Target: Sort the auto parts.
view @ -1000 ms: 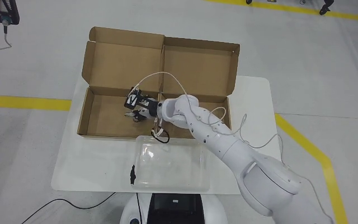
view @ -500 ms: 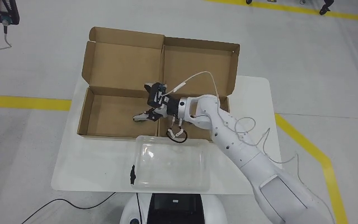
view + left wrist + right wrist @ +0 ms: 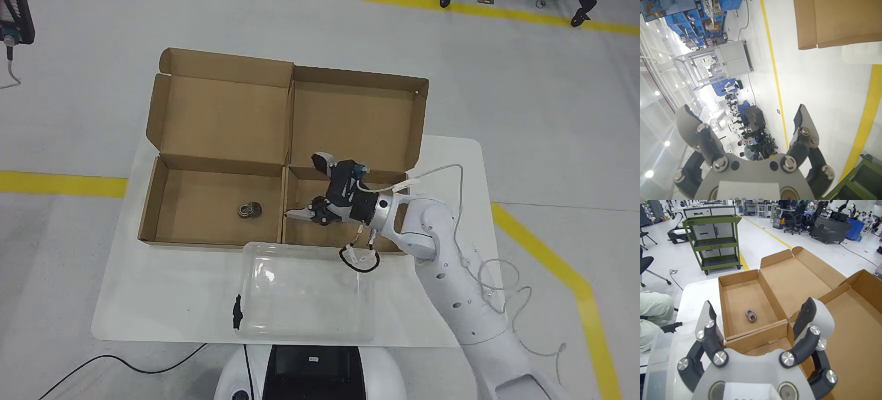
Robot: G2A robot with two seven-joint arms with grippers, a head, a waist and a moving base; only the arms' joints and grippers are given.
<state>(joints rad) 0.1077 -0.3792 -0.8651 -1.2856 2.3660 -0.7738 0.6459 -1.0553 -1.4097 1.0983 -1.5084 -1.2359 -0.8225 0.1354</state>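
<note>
A small metal bearing (image 3: 248,210) lies on the floor of the left compartment of the open cardboard box (image 3: 220,110). The right wrist view shows this bearing (image 3: 751,316) as two stacked rings in the box (image 3: 757,341). My right gripper (image 3: 303,213) hangs open and empty just right of the box's divider, over the near part of the right compartment; in its own view the right gripper (image 3: 759,305) faces the bearing from behind the divider. My left gripper (image 3: 743,111) is open and empty, held off the table and facing the room's floor.
A clear plastic bin (image 3: 305,290) stands on the white table (image 3: 450,190) just in front of the box. A small black object (image 3: 237,310) sits at the bin's left edge. The box's lids lie folded open at the back.
My right gripper has drawn back to the right, out of the left compartment and across the divider. The bearing stays behind on that compartment's floor.
</note>
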